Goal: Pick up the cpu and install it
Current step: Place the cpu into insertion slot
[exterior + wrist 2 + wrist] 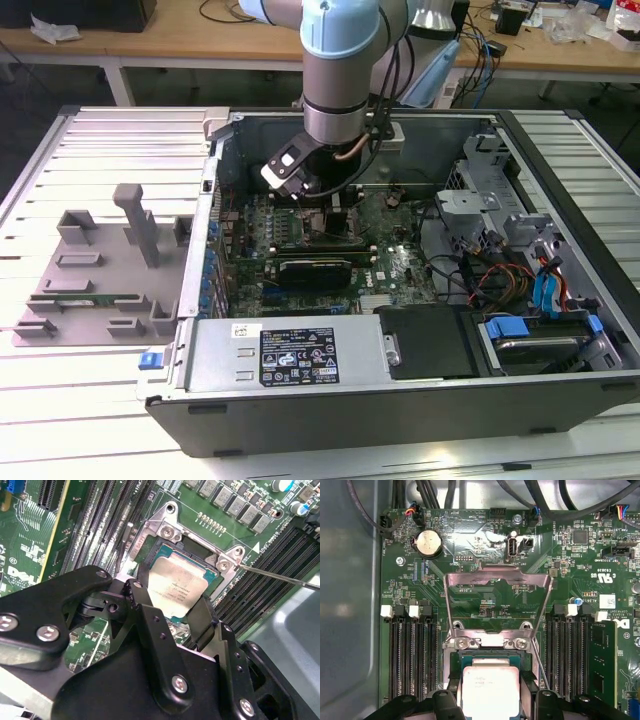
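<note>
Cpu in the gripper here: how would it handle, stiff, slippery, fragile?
The cpu looks like a flat rigid plate, so it likely won't flex between the fingers of the gripper. Its smooth metal top and thin edges suggest it could slip if tilted. Small and thin, it is probably light.

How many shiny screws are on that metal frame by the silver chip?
2 screws: one and another, side by side on the frame just past the chip. The gripper covers the opposite side, so more may be hidden.
</note>
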`<state>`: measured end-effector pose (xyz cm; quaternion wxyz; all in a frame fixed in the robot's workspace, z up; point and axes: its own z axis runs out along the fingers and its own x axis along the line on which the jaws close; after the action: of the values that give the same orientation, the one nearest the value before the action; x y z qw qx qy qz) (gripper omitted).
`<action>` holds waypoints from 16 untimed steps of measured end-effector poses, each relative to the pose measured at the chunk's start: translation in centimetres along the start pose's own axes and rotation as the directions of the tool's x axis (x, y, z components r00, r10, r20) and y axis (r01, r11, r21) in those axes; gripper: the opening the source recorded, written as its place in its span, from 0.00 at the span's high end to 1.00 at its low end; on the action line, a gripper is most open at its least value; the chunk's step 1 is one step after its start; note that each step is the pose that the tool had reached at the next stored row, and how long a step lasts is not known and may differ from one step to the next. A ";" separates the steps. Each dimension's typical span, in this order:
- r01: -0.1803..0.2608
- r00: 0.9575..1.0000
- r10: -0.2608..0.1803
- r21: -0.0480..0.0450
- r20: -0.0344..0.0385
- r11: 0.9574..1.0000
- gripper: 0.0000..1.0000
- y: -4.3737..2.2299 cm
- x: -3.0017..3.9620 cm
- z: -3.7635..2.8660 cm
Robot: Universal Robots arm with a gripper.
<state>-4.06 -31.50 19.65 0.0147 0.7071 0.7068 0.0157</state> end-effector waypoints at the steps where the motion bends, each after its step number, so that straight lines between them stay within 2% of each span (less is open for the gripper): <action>1: 0.000 1.000 0.000 0.000 0.000 1.000 0.45 0.00 0.00 0.00; 16: 0.000 1.000 0.000 0.000 0.000 1.000 0.45 0.10 -0.08 0.15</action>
<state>-3.95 -31.58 19.50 0.0148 0.7071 0.7068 0.0157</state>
